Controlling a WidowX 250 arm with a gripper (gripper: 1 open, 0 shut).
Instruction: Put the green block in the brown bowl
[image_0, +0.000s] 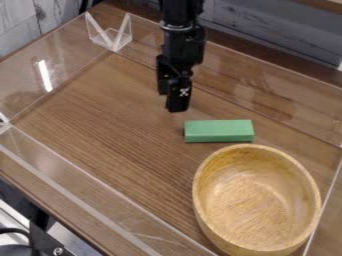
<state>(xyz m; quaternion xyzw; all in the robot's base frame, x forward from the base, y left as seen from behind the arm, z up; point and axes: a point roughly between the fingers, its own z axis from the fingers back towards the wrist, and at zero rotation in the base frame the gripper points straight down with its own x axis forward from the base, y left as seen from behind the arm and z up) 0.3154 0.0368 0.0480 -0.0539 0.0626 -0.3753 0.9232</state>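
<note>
The small, flat, bright green rectangular block (218, 131) lies on the brown wooden bench (94, 130), toward the right edge and just beyond the large round light-tan wooden bowl (257, 200), which sits at the near right corner. Block and bowl are close together but apart.

The black robot gripper (177, 104) is above and just beyond the block's left end, toward the back of the bench. Its jaws stand open, with nothing between them.

The likeliest trouble is the approach: if the gripper drops short of the block's middle, a finger could land on its top or catch only the left end, so the bar would tip or swivel when lifted. A sideways push could slide it against the bowl's thick rim, leaving little room for a finger. Carried too low, the block could also knock that rim and either fall outside or shove the bowl toward the bench's near edge.
</note>
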